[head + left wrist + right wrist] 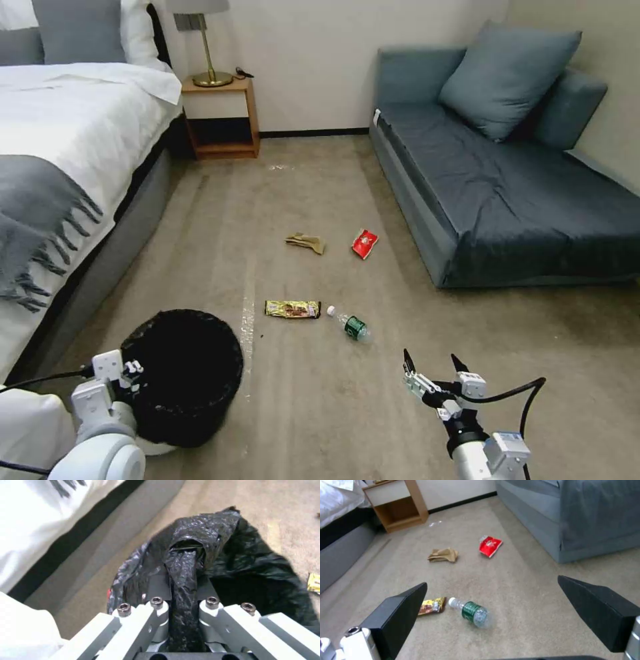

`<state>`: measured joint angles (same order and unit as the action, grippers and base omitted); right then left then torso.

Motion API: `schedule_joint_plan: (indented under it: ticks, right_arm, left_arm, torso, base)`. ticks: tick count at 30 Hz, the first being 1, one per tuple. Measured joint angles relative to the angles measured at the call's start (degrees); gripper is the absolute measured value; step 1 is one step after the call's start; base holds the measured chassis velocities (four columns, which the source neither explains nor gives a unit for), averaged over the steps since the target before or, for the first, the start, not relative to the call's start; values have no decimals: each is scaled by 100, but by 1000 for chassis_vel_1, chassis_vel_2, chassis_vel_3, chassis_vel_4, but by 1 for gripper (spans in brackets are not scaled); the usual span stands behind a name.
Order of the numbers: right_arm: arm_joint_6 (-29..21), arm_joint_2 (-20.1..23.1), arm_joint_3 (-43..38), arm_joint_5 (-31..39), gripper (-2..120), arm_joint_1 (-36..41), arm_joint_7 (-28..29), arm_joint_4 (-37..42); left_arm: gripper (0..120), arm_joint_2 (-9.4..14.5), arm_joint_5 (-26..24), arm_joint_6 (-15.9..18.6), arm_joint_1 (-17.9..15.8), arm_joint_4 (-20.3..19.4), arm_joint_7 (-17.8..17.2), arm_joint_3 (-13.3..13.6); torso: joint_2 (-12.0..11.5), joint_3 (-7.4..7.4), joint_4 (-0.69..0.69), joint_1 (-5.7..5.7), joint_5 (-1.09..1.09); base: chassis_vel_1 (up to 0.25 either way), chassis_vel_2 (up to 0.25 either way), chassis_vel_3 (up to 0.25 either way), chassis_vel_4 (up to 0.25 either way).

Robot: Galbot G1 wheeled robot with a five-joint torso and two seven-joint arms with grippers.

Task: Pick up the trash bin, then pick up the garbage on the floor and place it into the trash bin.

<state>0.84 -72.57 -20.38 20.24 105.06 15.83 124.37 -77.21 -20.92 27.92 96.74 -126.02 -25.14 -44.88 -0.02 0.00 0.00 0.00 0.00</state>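
Your left tool (pixel 181 600) clamps the trash bin (pixel 183 373) rim beside the bed (pixel 73 153); right tool (pixel 433 367), fingers apart, hovers near the bottle (pixel 352 325); the slick black bag (pixel 196 535) may slip, dropping your bin.

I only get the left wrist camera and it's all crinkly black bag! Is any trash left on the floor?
Observer: Yes, four pieces. The head view shows a clear bottle, a gold-brown wrapper, crumpled tan paper and a red packet lying on the carpet.
Operator: Where's the other gripper?
Observer: The right gripper hangs open above the carpet, on the near side of the bottle, touching nothing.
Operator: Am I holding the whole bin?
Observer: The left gripper is shut on the bag-covered rim of the trash bin, at the side nearest the bed.
Operator: What's beside the bin?
Observer: The bed, on the robot's left.
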Motion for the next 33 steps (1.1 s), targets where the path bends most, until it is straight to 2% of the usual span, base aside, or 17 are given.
schedule_joint_plan:
  ticks: [9,17,33]
  right_arm:
    - [-29,-15,14,141,100,-30,-16,-27]
    - [202,39,-14,305,100,-45,-488,-42]
    - [417,39,-43,275,100,-65,-692,-169]
  left_arm:
    - [7,-4,147,-109,28,-7,12,1]
    - [7,-24,402,-246,29,-33,28,11]
    - [7,-35,434,-365,45,-63,39,17]
  torso:
    - [1,0,0,0,0]
    - [1,0,0,0,0]
    - [1,0,0,0,0]
  base:
    - [0,0,0,0]
    - [0,0,0,0]
    - [0,0,0,0]
